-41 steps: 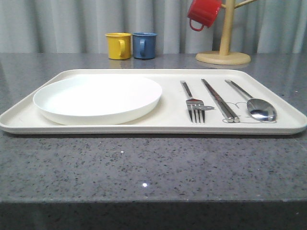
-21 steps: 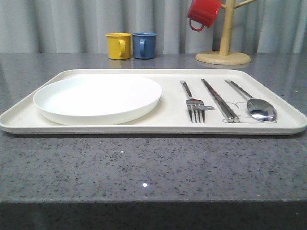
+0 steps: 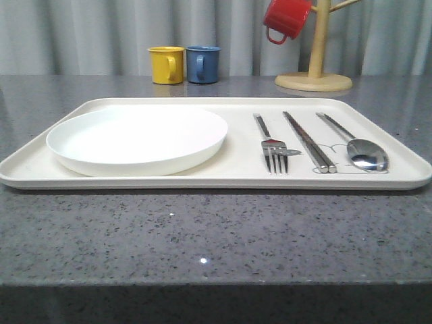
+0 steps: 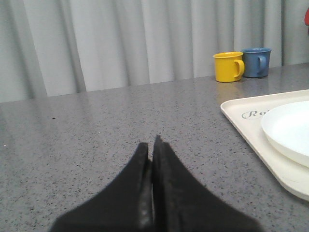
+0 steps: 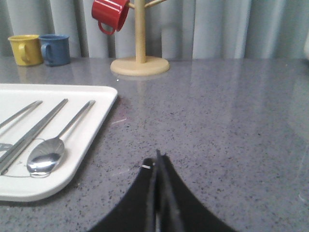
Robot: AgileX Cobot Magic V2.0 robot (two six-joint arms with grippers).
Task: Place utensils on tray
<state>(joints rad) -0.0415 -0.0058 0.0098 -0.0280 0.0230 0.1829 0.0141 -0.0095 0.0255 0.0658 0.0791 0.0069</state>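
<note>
A cream tray (image 3: 236, 179) lies across the grey counter, its corner showing in the wrist views as tray (image 4: 244, 115) and tray (image 5: 96, 96). On its right half lie the silver utensils side by side: a fork (image 3: 271, 145), a pair of chopsticks (image 3: 309, 142) and a spoon (image 3: 364, 153); the spoon (image 5: 48, 154) and chopsticks (image 5: 36, 128) also show from the right wrist. My left gripper (image 4: 151, 147) is shut and empty over bare counter left of the tray. My right gripper (image 5: 156, 162) is shut and empty over bare counter right of the tray.
A round white plate (image 3: 138, 138) fills the tray's left half. Behind the tray stand a yellow mug (image 3: 166, 65) and a blue mug (image 3: 202, 64). A wooden mug tree (image 3: 314, 67) with a red mug (image 3: 286, 18) stands at the back right. Grey curtains close the back.
</note>
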